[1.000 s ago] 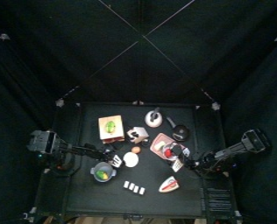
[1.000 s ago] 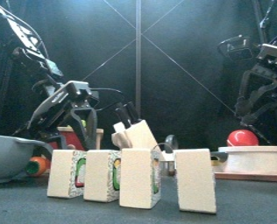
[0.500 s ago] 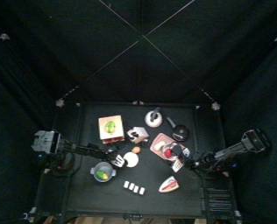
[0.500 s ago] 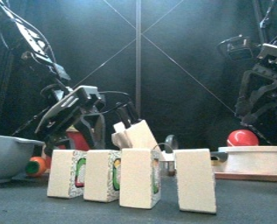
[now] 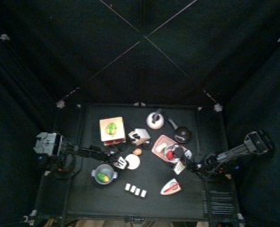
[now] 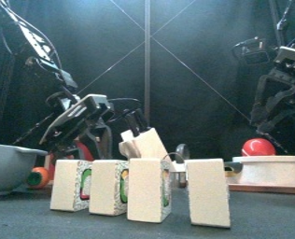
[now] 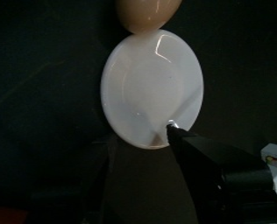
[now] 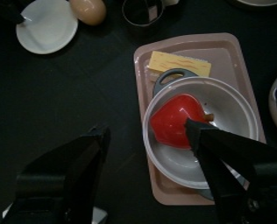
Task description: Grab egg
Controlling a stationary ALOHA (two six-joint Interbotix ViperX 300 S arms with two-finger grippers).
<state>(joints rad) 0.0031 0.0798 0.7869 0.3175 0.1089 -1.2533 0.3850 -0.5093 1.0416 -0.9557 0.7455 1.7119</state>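
Black curtains all round, small black table (image 5: 83, 133) in the middle. Landmark: the white dish (image 7: 152, 87), shallow and oval, lying flat on the table.

The egg (image 7: 149, 10) is a small smooth oval (tan in my wrist views and from above). It sits just beside the dish at its rim; I can't tell whether they touch. From above, the egg (image 5: 139, 152) is on the far side of the dish (image 5: 129, 163). It is on the table, free, with nothing gripping it.

My left gripper (image 7: 147, 150) is right at the dish, on the side opposite the egg, pointing across the dish toward it. The jaws are spread wide and hold nothing. The front view shows the same gripper (image 6: 92, 114) low, with both jaws splayed apart.

My right gripper (image 8: 149, 140) is well to the right of the dish. Its jaws are also wide apart and empty. It hangs over a white bowl (image 8: 229, 114) with a red object (image 8: 180, 121) in it. That bowl stands on a pink tray (image 8: 165, 54), along with a yellow slab (image 8: 179, 63). The dish (image 8: 47, 26) and egg (image 8: 90, 10) show beyond the tray in that view.

A green-filled bowl (image 5: 104, 174) is just left and to the front of the dish. The white blocks (image 5: 136, 189) are nearer the front edge (four stand in a row in the front view). A knife block with dark handles (image 5: 139, 136) stands beyond the dish, past the egg. A box (image 5: 111, 127) is beyond the dish to the left.
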